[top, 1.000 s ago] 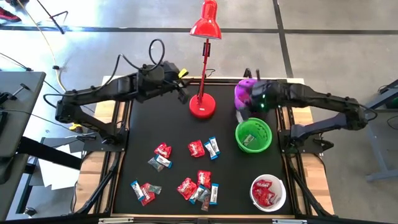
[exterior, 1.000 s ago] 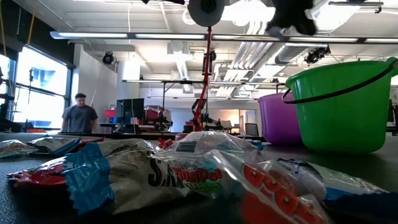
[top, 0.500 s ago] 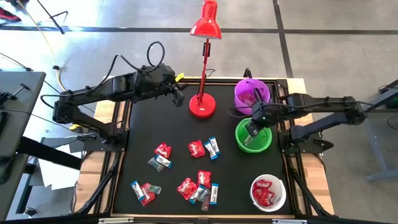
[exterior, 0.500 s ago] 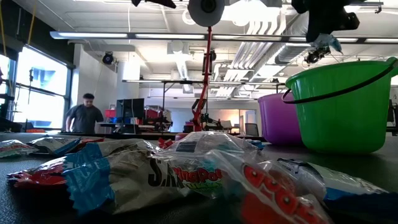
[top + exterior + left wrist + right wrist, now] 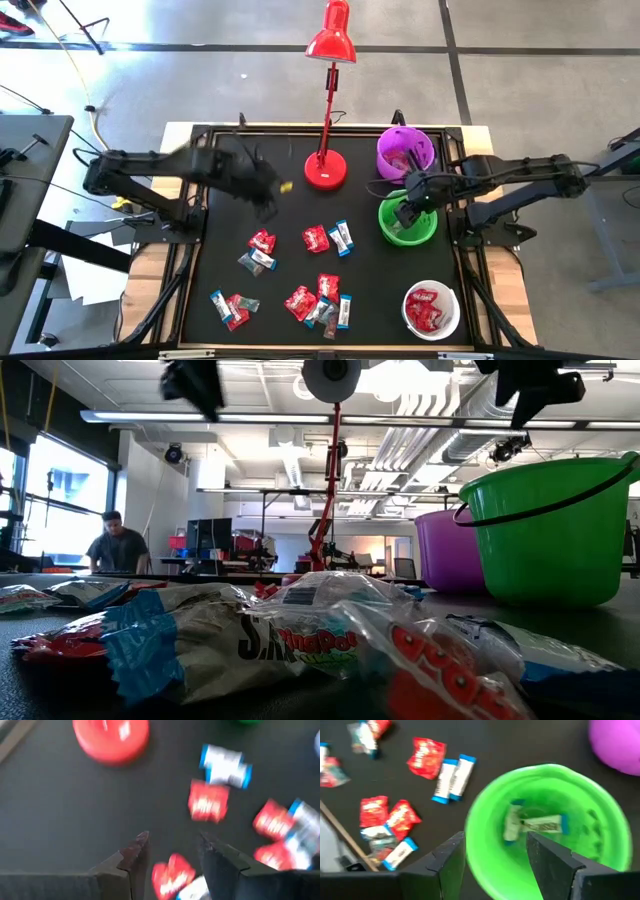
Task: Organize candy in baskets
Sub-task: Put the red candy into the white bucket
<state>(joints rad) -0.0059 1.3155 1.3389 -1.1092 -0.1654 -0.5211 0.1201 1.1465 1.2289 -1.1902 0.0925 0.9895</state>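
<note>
Green basket [image 5: 408,218]: I count two blue-and-white sweets [image 5: 535,824] lying on its floor, seen through my right wrist camera. My right gripper [image 5: 405,210] hangs above this tub, fingers spread and holding nothing.

Purple basket [image 5: 404,152]: just beyond the green one, touching or nearly so; something reddish shows inside, too small for me to tell.

White basket [image 5: 431,309]: at the near right corner of the black table [image 5: 230,230], holding red-wrapped candy [image 5: 424,305].

Loose candy [image 5: 316,239]: red, blue-and-white and silvery pieces scattered over the middle and near part of the mat. On the low view one wrapper [image 5: 300,640] reads partly "S.N", the rest illegible.

Red lamp [image 5: 325,172]: base at the far middle.

My left gripper [image 5: 170,852]: blurred, above the mat left of the lamp base, jaws parted, empty, over a red sweet [image 5: 172,876].
</note>
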